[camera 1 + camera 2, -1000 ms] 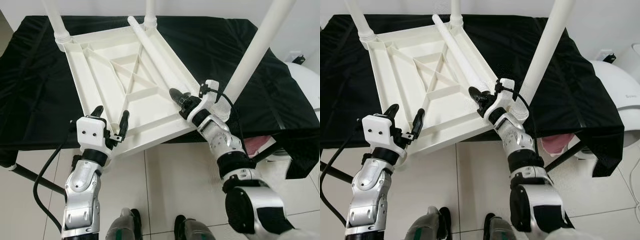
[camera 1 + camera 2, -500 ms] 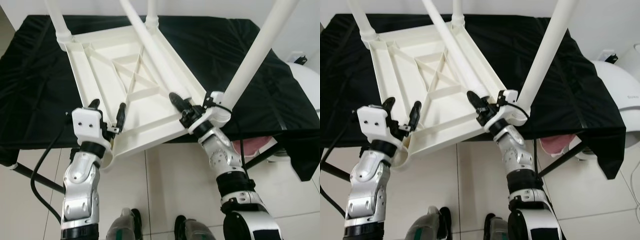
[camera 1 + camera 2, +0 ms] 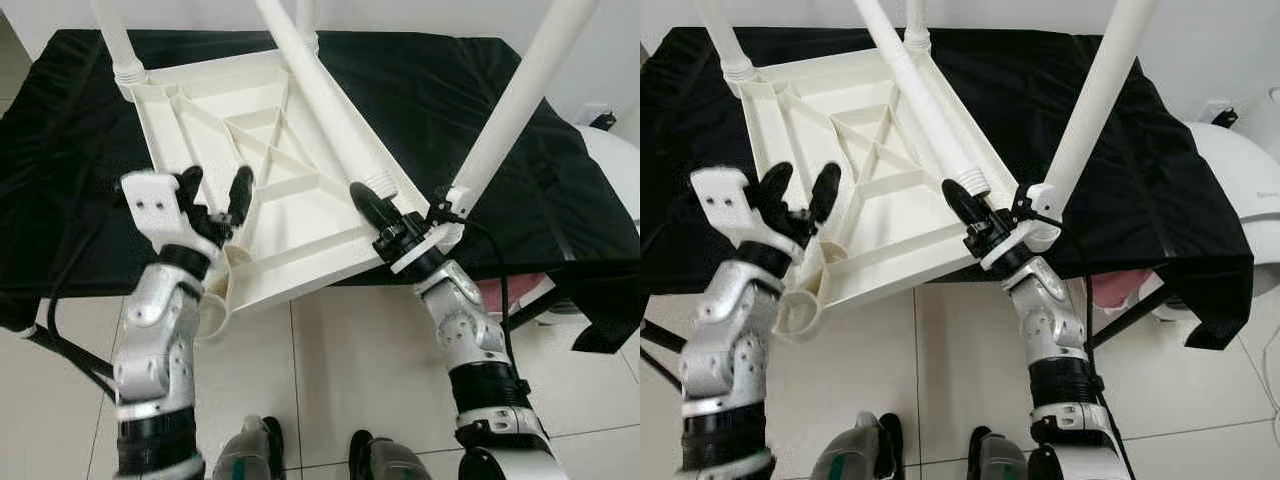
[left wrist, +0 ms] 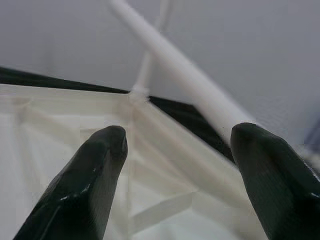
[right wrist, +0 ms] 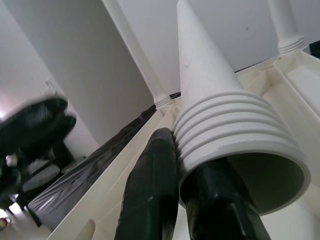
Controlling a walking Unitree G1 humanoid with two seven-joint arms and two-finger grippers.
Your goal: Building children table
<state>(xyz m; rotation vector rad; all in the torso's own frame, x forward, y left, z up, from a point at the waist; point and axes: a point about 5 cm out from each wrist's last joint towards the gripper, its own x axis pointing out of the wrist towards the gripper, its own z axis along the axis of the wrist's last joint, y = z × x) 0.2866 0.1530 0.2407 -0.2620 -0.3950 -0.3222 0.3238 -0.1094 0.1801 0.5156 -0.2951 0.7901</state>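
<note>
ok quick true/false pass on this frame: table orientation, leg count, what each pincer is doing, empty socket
1. The white tabletop lies upside down on the black cloth. True.
2. All four legs are screwed in. False: three stand in their sockets; the fourth leg is loose, gripped at its threaded end.
3. The right pincer is shut on that loose leg. True; one finger sits inside the hollow end.
4. The left pincer grips the rim. False: it is open above the ribbed underside, holding nothing.
5. The near-left corner socket is empty. True.
</note>
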